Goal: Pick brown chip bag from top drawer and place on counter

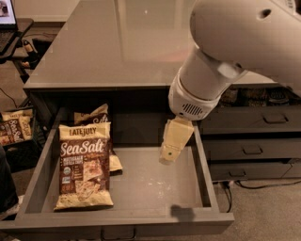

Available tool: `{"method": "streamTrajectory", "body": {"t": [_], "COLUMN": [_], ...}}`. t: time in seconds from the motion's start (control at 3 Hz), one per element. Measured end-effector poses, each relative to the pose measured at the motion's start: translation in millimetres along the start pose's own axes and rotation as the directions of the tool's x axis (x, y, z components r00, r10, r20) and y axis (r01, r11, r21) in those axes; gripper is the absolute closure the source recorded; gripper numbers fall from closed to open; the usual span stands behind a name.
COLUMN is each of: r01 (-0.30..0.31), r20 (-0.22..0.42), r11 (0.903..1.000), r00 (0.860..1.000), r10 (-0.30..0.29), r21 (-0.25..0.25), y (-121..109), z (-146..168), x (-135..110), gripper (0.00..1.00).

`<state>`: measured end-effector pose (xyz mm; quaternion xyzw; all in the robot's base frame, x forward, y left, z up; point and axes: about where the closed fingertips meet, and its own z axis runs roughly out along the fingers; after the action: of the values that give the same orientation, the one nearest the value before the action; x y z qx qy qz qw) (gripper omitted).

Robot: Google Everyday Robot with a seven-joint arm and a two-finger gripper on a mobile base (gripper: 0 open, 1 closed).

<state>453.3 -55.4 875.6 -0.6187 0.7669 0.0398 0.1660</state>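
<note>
The brown chip bag [85,164] lies flat in the left half of the open top drawer [155,188], its "Sea Salt" face up. A smaller bag [95,115] is partly hidden behind and under it. My gripper [168,154] hangs from the white arm over the right half of the drawer, to the right of the bag and apart from it. It holds nothing. The glossy grey counter [117,42] stretches behind the drawer.
Narrower grey drawers with small handles [254,149] stand to the right. More chip bags sit in a crate [14,129] on the floor at left. A laptop [5,14] is on a stand at the far left.
</note>
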Motion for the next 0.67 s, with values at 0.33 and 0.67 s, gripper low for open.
{"method": "streamTrajectory", "body": {"t": [0.33, 0.67], "r01": [0.009, 0.027], "r20": [0.050, 0.132], "r11": [0.9998, 0.9993], "r00": [0.999, 0.991], "r10": [-0.009, -0.023], "r21": [-0.015, -0.027], "y": [9, 18], "z": [9, 28], "x": [-13, -55], "gripper": [0.00, 0.00]}}
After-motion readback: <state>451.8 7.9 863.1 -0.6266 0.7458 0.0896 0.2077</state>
